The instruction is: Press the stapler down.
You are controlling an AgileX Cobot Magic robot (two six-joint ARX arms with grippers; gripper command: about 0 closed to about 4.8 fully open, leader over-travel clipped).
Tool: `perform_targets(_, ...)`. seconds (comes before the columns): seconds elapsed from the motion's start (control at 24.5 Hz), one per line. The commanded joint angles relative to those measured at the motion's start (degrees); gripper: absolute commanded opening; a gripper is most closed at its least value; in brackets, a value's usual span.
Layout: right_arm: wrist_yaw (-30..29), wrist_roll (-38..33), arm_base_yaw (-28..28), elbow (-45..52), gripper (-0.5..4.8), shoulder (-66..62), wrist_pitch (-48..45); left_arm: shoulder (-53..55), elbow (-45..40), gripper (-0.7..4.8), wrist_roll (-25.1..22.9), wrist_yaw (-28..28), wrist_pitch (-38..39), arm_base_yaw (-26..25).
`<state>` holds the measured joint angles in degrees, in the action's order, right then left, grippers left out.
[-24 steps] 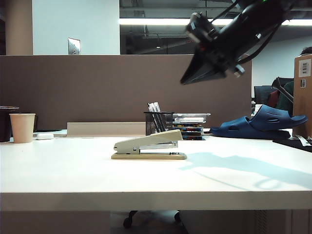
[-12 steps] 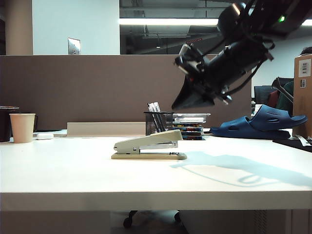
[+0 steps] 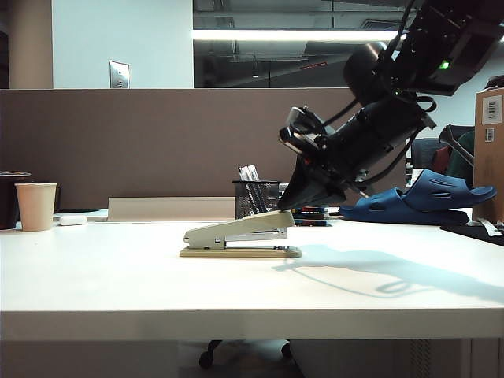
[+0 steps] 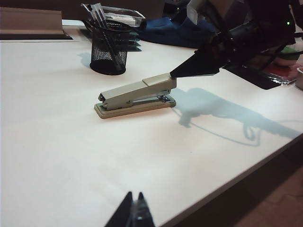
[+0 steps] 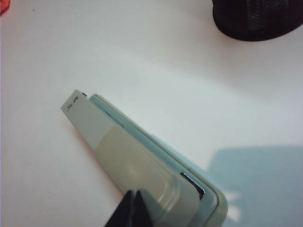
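Right hand [image 3: 285, 206] atop beige stapler [image 3: 240, 235]

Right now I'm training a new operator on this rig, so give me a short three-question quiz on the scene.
1. True or false: the right gripper is at the raised front end of the stapler.
2. What stands just behind the stapler? A) mesh pen cup B) kettle C) lamp
3. Fill in: the left gripper hovers over bare ____, its fingers together.

Key: 1 true; 2 A; 3 table.
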<state>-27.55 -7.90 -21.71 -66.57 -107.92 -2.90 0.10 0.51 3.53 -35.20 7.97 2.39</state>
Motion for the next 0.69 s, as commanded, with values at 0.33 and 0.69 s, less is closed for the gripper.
perform_targets(0.33,2.78,-0.04,-0.09,-0.37,-0.09,-0.74,-2.19,0.02,0.09,-0.02,0.13,-0.44,0.50,0.00)
perform_targets(0.69,3.04,-0.07,-0.11,-0.37,-0.09,-1.44,-0.72,0.02,0.09,-0.03,0.13,-0.44,0.50,0.00)
